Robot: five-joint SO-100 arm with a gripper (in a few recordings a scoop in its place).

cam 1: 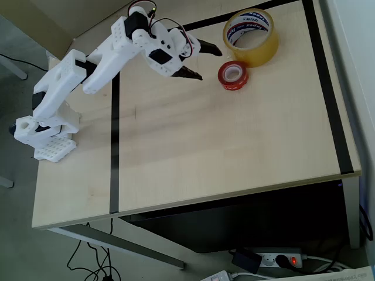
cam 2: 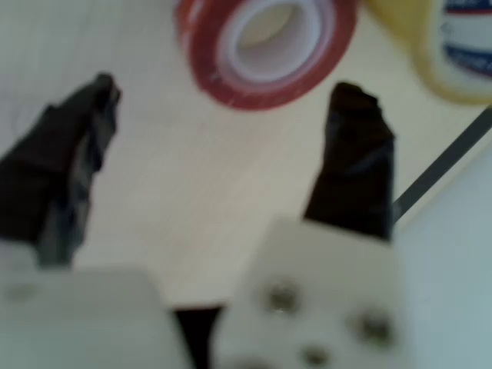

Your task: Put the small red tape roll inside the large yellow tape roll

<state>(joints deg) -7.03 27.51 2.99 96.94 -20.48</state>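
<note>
Spread fingers near small red tape roll

Pale wood worktop fills the overhead view, black tape lines crossing it: one down the left part, one down the right edge, one along the top. Upper right, the large yellow tape roll lies flat; the small red tape roll lies flat just below-left of it. The arm's white base stands at the left edge.

A pale wooden surface carries black tape lines. Below its front edge, a power strip with a lit red switch lies among cables.
</note>
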